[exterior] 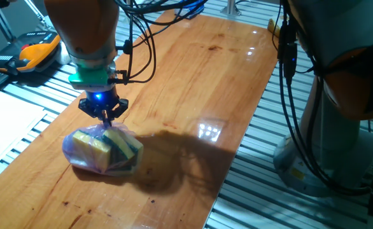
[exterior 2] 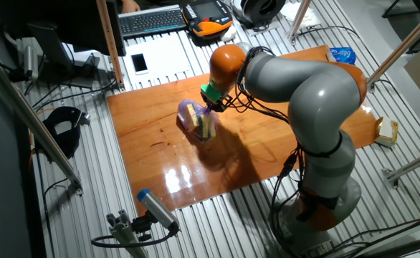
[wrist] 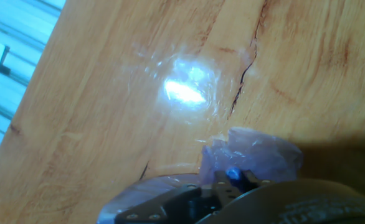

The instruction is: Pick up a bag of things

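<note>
Right now the end effector is pointing straight down over the near-left part of the wooden bench, its dark fingers drawn together and pinching the gathered plastic at the top of the bag of things. A blue light is glowing on the wrist just above the fingers, under a green ring. The bag is sitting low at the bench surface with a dark shadow spreading to its right; whether its underside is touching the wood or hanging just clear cannot be told. Through the thin purple-blue plastic, yellow sponge blocks with green faces are showing, leaning against one another. In the other fixed view the arm is reaching across the bench from its grey base, and the end effector is meeting the upper edge of the bag of things, which is lying toward the middle of the board, well apart from every edge. In the hand view a crumpled fold of the bag of things is bunching up against the dark fingertips at the bottom of the frame, with glare shining on the varnished wood beyond. Off the bench, an orange-and-black device is resting on the slatted metal surface at the far left, near a keyboard.
</note>
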Motion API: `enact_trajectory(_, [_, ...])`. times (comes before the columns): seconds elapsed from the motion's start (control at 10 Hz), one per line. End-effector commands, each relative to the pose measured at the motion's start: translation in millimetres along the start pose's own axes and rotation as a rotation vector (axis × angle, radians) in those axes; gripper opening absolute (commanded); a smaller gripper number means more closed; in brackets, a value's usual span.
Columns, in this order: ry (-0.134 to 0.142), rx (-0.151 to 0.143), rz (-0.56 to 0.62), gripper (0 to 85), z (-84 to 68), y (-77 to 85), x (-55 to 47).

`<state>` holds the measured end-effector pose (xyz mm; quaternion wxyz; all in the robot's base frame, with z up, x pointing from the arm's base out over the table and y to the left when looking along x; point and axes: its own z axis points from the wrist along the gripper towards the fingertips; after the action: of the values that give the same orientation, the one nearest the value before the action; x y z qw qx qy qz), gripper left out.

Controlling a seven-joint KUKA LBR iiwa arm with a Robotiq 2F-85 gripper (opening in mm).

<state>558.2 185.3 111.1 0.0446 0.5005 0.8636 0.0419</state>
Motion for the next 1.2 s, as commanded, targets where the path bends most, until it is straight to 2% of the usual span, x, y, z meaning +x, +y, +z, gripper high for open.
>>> enact_trajectory(0.0, [0.006,0.001,-0.009,0.0,0.2,0.0,0.1])
enact_trajectory(0.3, [0.02,-0.017,-0.042,0.0,0.1,0.0,0.0])
enact_trajectory(0.4, [0.019,-0.002,-0.064,0.0,-0.9,-0.2,-0.1])
enact_trajectory(0.6, [0.035,0.021,-0.095,0.0,-6.1,-0.5,-1.7])
enact_trajectory(0.8, [0.067,0.03,-0.124,0.0,-18.9,-1.9,-8.5])
enact_trajectory(0.9, [0.072,0.039,-0.143,0.0,-23.6,-3.1,-12.3])
enact_trajectory(1.1, [0.081,0.039,-0.164,0.0,-27.8,-6.1,-15.0])
